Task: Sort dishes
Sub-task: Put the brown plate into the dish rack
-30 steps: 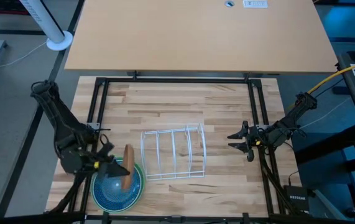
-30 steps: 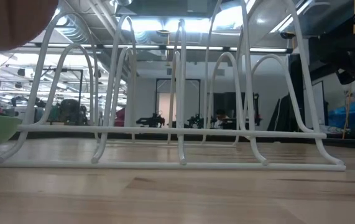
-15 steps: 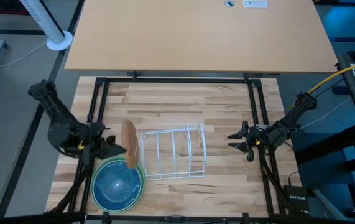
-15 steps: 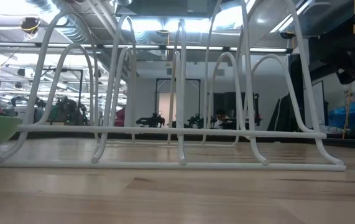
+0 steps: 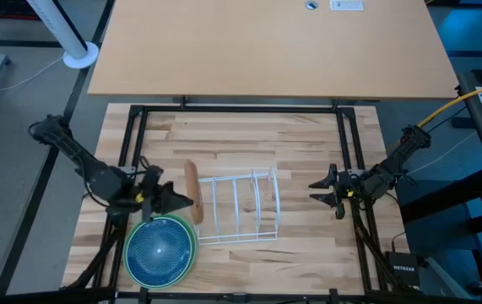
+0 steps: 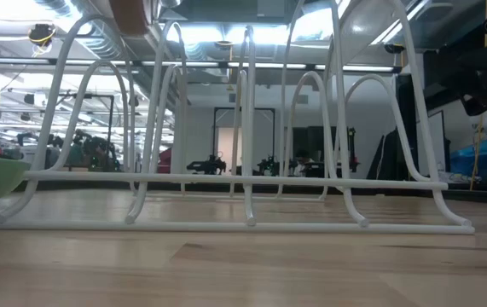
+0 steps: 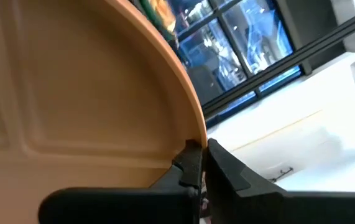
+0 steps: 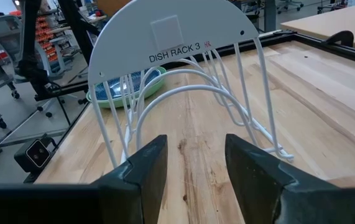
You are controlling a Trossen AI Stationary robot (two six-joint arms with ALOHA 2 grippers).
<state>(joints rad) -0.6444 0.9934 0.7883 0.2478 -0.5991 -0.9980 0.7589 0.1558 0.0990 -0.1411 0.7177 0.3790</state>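
Note:
My left gripper (image 5: 185,203) is shut on a tan-brown divided plate (image 5: 192,187), which stands on edge in the air just off the left end of the white wire rack (image 5: 236,207). In the low view only the plate's lower edge (image 6: 128,13) shows, high above the table. A dark blue plate (image 5: 160,252) lies in a green plate (image 5: 163,220) on the table at the near left. My right gripper (image 5: 315,191) stands open to the right of the rack, its fingers (image 8: 143,168) pointing at the rack. My left gripper pinches the tan plate's rim (image 7: 193,134) between its two fingers, one on the divided face and one on the back. The fingers (image 7: 186,165) come level from the table's left. The plate is lifted clear, on edge, its faces toward the table's left and right.
The rack's white end panel (image 8: 165,37) faces my right gripper. A black frame (image 5: 135,152) runs around the wooden table, and a larger tan tabletop (image 5: 274,46) lies beyond the far edge. Bare wood lies between the rack and the far rail.
My left gripper has risen and gone toward the far edge and the rack's left end, rolling as it went. The tan plate has come up from above the blue plate and turned from a slant onto its edge. My right arm has kept still.

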